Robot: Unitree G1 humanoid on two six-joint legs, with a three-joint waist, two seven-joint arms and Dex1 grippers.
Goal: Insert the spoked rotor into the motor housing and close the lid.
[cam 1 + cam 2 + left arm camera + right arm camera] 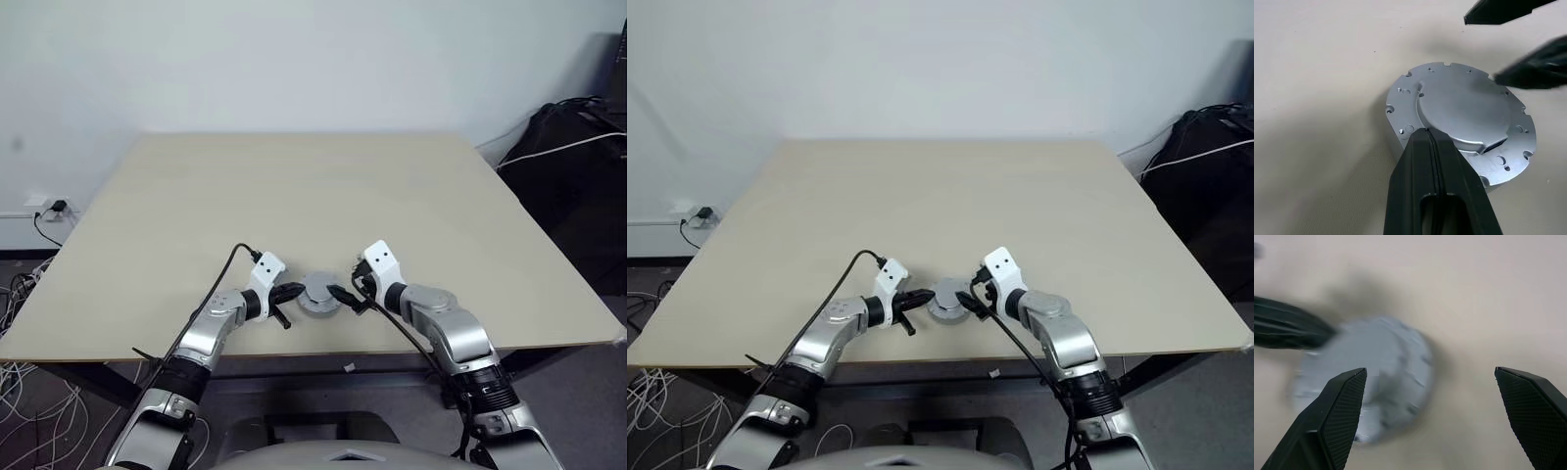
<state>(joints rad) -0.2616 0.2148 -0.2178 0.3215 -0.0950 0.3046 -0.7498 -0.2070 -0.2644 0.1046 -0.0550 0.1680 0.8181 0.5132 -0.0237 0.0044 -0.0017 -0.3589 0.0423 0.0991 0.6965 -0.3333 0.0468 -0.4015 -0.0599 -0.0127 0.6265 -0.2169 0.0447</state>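
A round silver lid (1464, 105) with a smooth raised middle and small holes round its rim lies on the motor housing (1397, 139), whose side wall shows just below it. This stack (319, 292) sits near the table's front edge, between both grippers. My left gripper (1426, 131) is shut, and its tip rests on the lid's near edge. My right gripper (1429, 371) stands open on the stack's other side, its fingers (1530, 73) close over the lid's rim and holding nothing. The spoked rotor is hidden.
The beige table (294, 196) stretches wide behind the stack. A black bag with a white cable (578, 166) stands off the table's right side. Loose cables and a wall socket (44, 206) lie at the left. The front edge is close below the stack.
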